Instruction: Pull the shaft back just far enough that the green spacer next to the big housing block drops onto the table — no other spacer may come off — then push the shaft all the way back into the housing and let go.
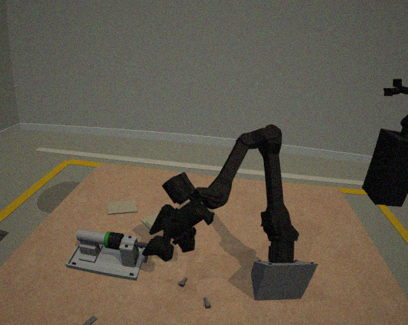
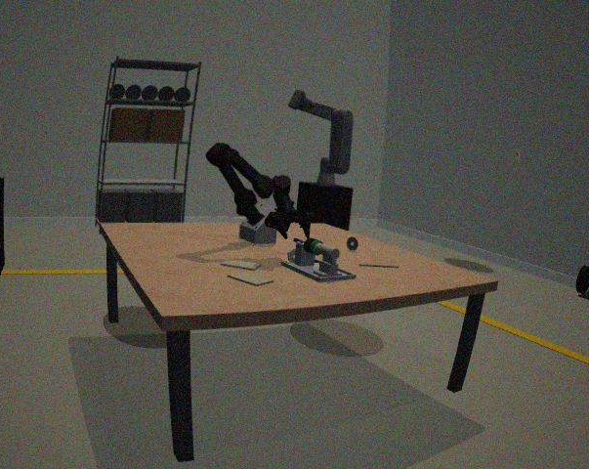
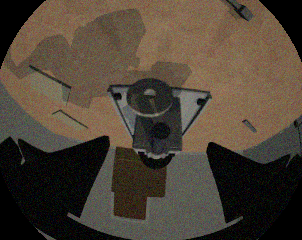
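Observation:
The light grey housing cylinder [image 1: 90,236] [image 2: 326,249] stands on a base plate [image 1: 102,271] [image 2: 346,276]. The green spacer [image 1: 107,239] [image 2: 314,244] is in line at the housing's end, with black spacers [image 1: 116,240] between it and the upright grey support block [image 1: 128,252] [image 2: 304,254]. The dark shaft [image 1: 141,244] [image 3: 161,131] sticks out of the block towards the arm. My gripper [image 1: 147,243] [image 2: 297,236] [image 3: 159,146] is open and empty, its fingers apart on either side of the shaft's line. Its near finger hides part of the shaft end in the top view.
A round disc [image 3: 150,97] stands by the block's arm side. Two pale flat plates [image 2: 240,264] [image 2: 250,278] lie beside the fixture. Small grey parts [image 1: 183,281] [image 1: 206,302] lie nearer the arm's base. A dark wheel [image 2: 352,243] and thin bar [image 2: 378,265] lie on the fixture's other side.

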You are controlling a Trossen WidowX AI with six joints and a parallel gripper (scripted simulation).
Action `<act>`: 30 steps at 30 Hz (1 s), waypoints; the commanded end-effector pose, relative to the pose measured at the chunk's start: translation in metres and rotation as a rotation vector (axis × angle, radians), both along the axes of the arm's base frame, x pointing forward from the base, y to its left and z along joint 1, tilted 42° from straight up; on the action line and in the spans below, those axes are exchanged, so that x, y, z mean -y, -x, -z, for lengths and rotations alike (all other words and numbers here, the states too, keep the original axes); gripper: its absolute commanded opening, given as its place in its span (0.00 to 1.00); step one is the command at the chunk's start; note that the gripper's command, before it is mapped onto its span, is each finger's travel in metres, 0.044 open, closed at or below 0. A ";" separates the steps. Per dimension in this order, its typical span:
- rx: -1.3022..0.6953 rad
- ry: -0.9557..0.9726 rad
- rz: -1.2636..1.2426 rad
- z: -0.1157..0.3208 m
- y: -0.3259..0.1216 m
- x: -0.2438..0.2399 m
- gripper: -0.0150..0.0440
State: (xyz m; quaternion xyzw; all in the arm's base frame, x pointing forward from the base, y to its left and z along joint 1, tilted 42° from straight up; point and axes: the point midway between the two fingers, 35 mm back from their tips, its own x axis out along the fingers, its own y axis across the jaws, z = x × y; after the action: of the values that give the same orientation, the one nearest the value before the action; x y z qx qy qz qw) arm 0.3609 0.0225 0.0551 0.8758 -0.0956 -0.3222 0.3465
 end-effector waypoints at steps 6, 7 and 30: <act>-0.003 0.002 0.000 0.008 -0.011 0.007 1.00; -0.003 0.002 0.000 0.008 -0.012 0.008 1.00; -0.002 0.003 0.000 0.013 -0.018 0.012 1.00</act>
State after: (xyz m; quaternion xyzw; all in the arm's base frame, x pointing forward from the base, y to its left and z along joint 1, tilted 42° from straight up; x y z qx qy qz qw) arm 0.3788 0.0106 0.0425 0.8753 -0.0972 -0.3226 0.3470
